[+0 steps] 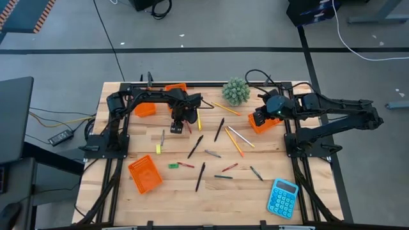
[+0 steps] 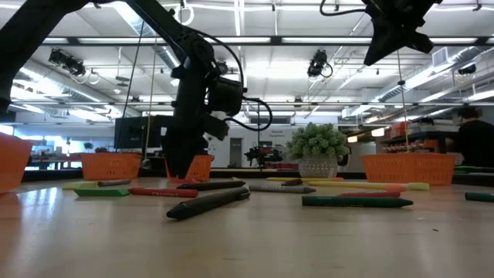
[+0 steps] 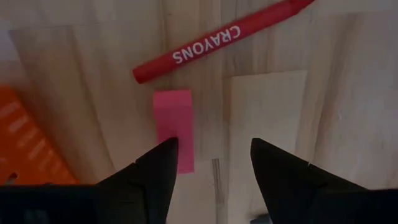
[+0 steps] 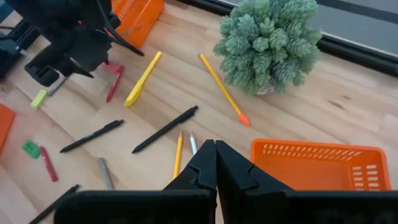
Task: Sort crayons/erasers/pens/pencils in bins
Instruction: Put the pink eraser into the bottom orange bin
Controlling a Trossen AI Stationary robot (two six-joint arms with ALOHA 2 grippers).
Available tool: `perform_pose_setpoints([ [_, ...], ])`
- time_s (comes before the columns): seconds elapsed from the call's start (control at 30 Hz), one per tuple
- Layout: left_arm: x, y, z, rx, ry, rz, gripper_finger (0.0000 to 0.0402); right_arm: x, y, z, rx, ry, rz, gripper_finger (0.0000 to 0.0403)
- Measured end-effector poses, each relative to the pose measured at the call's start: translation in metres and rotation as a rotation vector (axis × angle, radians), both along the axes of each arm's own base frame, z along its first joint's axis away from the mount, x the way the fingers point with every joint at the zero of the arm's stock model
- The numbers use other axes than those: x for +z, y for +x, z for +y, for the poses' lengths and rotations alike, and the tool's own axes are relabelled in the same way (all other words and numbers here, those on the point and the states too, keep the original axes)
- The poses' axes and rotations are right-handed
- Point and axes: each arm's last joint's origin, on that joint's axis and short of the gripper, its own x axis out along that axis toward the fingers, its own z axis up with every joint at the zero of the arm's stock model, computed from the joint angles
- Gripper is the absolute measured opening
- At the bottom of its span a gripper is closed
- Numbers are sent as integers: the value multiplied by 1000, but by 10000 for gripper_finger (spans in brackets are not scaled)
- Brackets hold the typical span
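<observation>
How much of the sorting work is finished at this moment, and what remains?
Nothing looks sorted yet: the orange mesh plastic bin near the front seems empty. In hand: the left tool hangs open over the small pink block eraser, beside a red crayon stick. The right tool waits shut above another orange bin. The black pens, yellow pencils and other crayons lie loose on the table.
</observation>
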Motion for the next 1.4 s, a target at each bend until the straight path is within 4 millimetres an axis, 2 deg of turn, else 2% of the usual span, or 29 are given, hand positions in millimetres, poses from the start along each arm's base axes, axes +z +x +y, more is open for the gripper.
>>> perform_pose_setpoints([
  [0.27, 1, 5, -1, 19, 51, -28, 204, 0, 0, 1, -8, 14, -7, 8],
  [0.57, 2, 4, 8, 17, 83, -50, 190, 0, 0, 1, -44, 40, -29, 8],
  [1.1, 2, -2, 29, 56, 103, -79, 188, 0, 0, 1, -59, 52, -39, 8],
  [1.4, 2, -1, 29, 45, 101, -88, 152, 0, 0, 1, -80, 34, -42, 8],
])
